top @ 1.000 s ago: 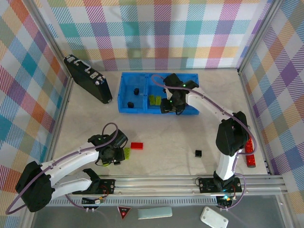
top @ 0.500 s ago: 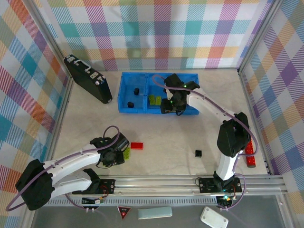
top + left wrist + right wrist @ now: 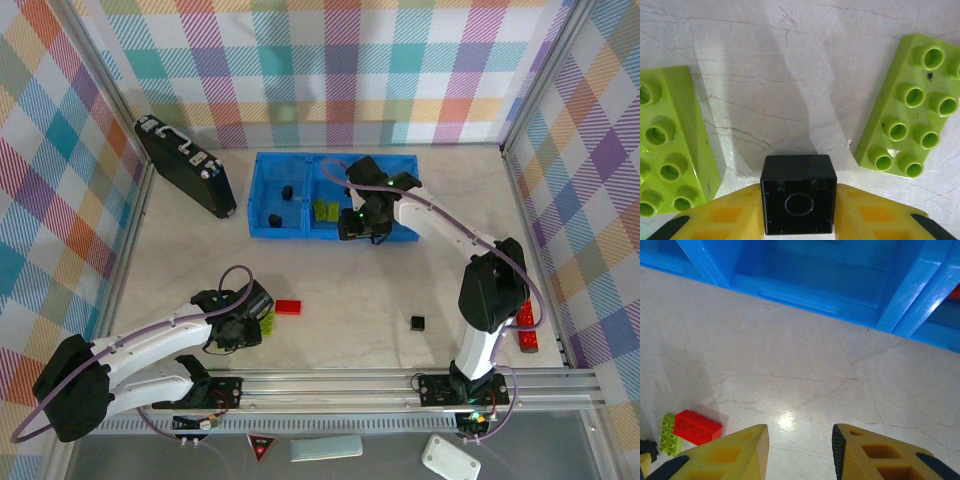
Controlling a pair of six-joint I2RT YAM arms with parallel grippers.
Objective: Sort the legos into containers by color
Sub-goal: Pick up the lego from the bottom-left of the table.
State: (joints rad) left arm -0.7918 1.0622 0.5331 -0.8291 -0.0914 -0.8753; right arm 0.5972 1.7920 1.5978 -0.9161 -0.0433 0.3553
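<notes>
My left gripper (image 3: 798, 212) is shut on a small black lego (image 3: 798, 195), which is pressed between the yellow fingers just above the tabletop. Two lime-green legos lie either side of it, one to the right (image 3: 912, 105) and one to the left (image 3: 667, 145). From above, the left gripper (image 3: 246, 326) is near the front left, with a green lego (image 3: 267, 322) and a red lego (image 3: 288, 307) beside it. Another black lego (image 3: 417, 322) lies alone on the table. My right gripper (image 3: 800, 440) hangs open and empty at the front edge of the blue tray (image 3: 840, 295) whose compartments are the containers (image 3: 265, 170).
The tray's left compartment holds black bricks (image 3: 287, 192) and the middle one holds green bricks (image 3: 325, 210). A black case (image 3: 185, 165) leans at the back left. A red cylinder (image 3: 527, 328) lies by the right wall. A metal rail runs along the near edge.
The left gripper slid a little to the right and closed its fingers on the black lego. The right arm has hardly moved.
</notes>
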